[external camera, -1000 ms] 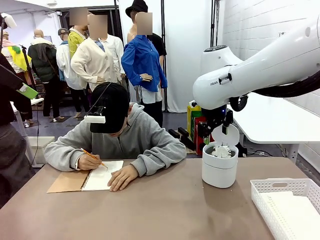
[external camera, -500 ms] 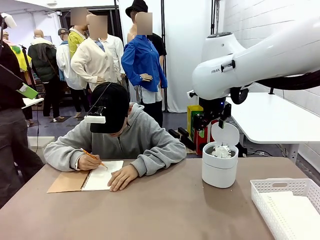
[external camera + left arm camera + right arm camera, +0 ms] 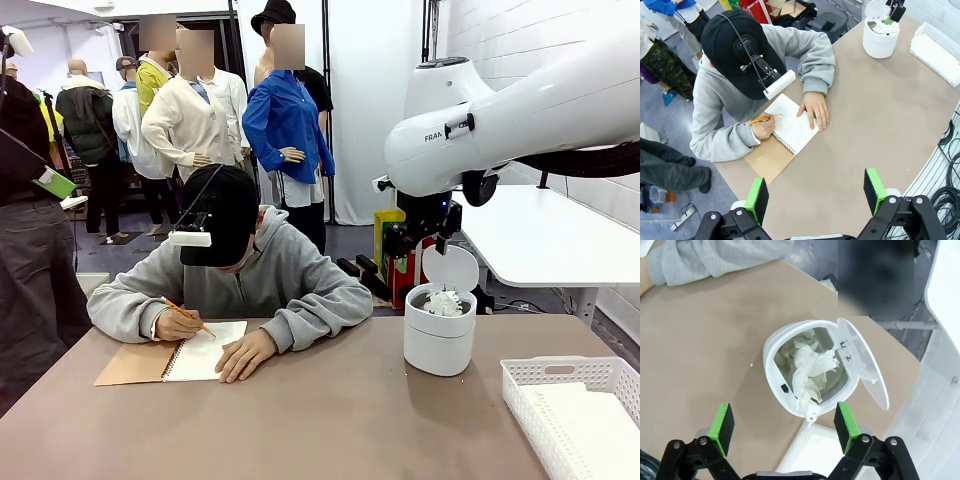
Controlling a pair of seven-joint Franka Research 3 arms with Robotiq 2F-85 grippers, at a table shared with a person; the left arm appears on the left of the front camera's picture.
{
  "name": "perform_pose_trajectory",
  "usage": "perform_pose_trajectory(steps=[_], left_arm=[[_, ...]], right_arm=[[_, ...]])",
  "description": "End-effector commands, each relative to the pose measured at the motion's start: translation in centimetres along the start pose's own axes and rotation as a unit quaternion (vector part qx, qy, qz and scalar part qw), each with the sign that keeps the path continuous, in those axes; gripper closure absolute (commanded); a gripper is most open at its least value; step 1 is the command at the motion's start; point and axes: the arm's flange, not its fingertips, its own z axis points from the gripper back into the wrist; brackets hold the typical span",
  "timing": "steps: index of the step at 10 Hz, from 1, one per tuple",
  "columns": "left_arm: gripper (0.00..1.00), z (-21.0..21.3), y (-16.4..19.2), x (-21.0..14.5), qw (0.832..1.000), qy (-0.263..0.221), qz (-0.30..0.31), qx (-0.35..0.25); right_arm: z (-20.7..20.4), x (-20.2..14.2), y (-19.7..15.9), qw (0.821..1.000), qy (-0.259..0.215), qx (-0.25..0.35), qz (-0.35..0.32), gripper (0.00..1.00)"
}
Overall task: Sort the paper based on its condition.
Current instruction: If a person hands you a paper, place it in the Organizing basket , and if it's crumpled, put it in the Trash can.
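Right gripper (image 3: 783, 426) wide open, nothing held, straight above the white bin (image 3: 805, 370) near the table's far right edge. Crumpled paper (image 3: 807, 371) inside, soft and lumpy, maybe poking over the rim. Lid (image 3: 863, 367) flipped up. Left gripper (image 3: 816, 192) open too, high by the left edge. White basket (image 3: 575, 410) at the near right corner, flat sheets inside.
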Motion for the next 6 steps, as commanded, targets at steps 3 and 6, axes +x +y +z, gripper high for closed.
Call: perform_pose_trajectory(steps=[3,6], left_arm=[[0.00,0.0,0.1,-0.1,1.000,-0.001,0.001,0.000],[0.00,0.0,0.1,-0.1,1.000,-0.001,0.001,0.000]], right_arm=[[0.6,-1.1,1.2,1.000,-0.005,0.017,0.023,0.00],[4.3,-3.0,4.6,0.996,-0.022,0.072,0.051,0.00]])
